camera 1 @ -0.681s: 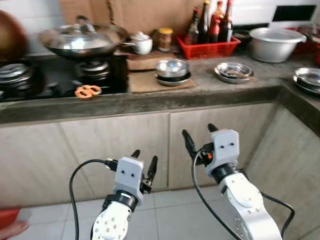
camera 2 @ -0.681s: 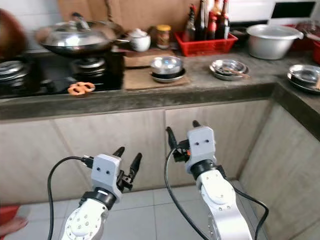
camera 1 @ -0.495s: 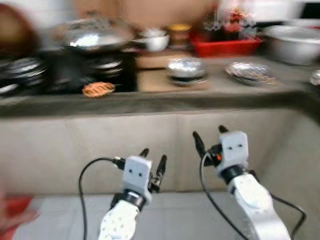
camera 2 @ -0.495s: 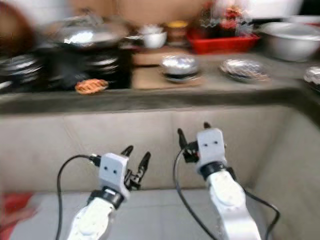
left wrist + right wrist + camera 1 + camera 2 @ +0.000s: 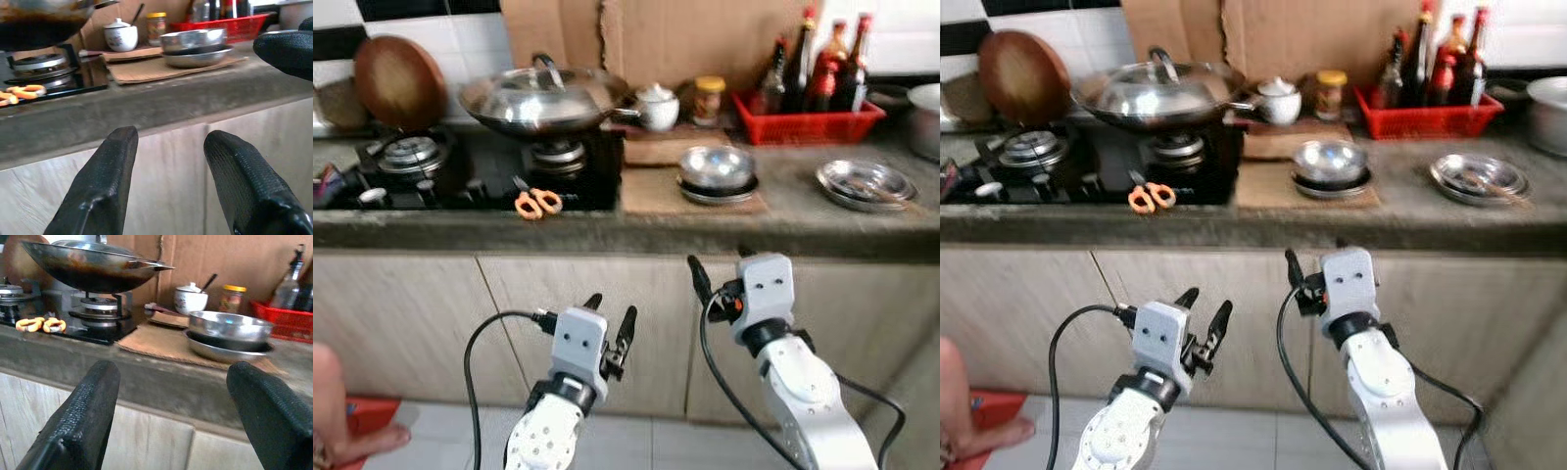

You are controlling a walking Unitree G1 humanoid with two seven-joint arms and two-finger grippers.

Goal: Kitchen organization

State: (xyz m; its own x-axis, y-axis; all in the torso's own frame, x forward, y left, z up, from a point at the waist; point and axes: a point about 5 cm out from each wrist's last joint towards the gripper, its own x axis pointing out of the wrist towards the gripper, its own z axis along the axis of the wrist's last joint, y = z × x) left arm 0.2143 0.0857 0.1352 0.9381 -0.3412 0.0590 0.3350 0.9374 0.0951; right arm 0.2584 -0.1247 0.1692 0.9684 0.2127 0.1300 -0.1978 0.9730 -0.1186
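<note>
Left tool (image 5: 610, 319) and right tool (image 5: 719, 267) both hang open, empty, before the cabinet doors (image 5: 578, 323) (below worktop (image 5: 607, 233)). Orange-handled scissors (image 5: 537, 202) lie on the stove (image 5: 470, 181).

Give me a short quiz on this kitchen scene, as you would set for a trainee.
1. True or false: the scissors lie on the stove, in front of the wok.
2. Which holds the bottles? A. the red basket B. the wok C. the steel bowl
3. Fill in: the steel bowl sits on a sheet of ____.

Key
1. True.
2. A.
3. Cardboard. Both grippers, left and right, hang open in front of the cupboard doors, below the counter, holding nothing.
</note>
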